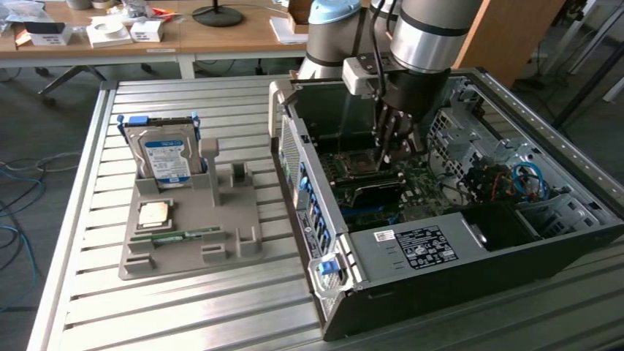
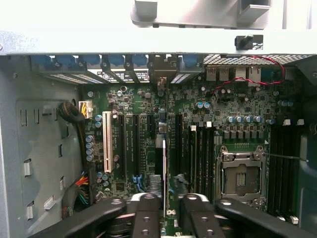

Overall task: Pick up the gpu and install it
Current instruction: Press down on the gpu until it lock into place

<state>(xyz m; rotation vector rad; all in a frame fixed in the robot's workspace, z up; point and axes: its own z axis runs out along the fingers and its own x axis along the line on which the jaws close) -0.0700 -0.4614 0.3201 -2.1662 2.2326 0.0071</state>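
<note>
a: where is the gpu (image 2: 165, 163)?

b: it stands on edge, seen as a thin upright strip, inside the open computer case (image 1: 546, 241). it sits between the two dark fingers (image 2: 146, 208) of the gripper (image 2: 170, 201), over the green motherboard (image 2: 148, 99), in line with the long black slots there.

a: is it seated in a slot?

b: that cannot be told; its lower edge is hidden behind the fingers.

a: and the gripper, is it pinching the card?

b: the card is close against one finger, with what looks like a sliver of space on the other side. whether the fingers are pressed onto it or standing off it cannot be told.

a: where is the arm (image 1: 429, 36)?

b: it reaches straight down into the case, near the cpu socket (image 2: 240, 178).

a: what lies outside the case?

b: on the slatted table (image 1: 195, 314), a grey fixture tray (image 1: 195, 241) is well apart from the gripper, towards the exterior view's left. it holds a hard drive (image 1: 166, 157) standing upright and a narrow memory stick (image 1: 175, 235) lying flat.
</note>
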